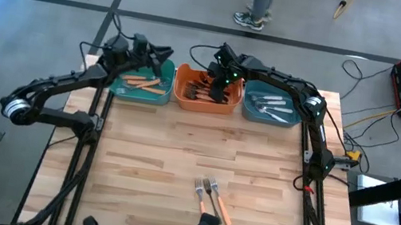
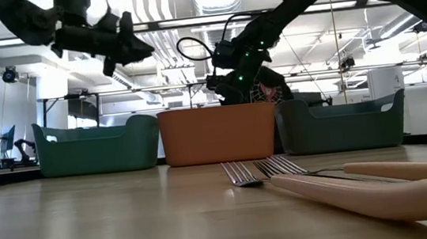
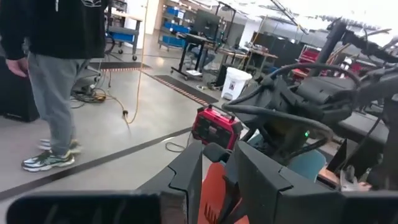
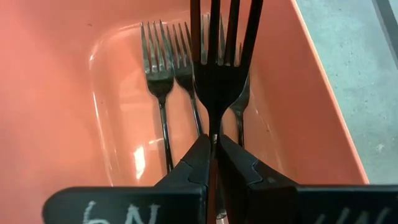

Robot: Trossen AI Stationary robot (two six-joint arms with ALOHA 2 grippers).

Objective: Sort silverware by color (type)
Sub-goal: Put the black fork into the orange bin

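The right claw is clamped tight on a dark fork, tines pointing away from the wrist, hanging right over the orange bin, the middle one of three along the worktop's far edge. Dark forks lie on that bin's floor below it. The left claw hovers above the green bin at the left, fingers a little apart, nothing between them; orange-handled forks rest inside. Silver forks sit in the right bin. Near the front edge, two orange-handled forks lie side by side.
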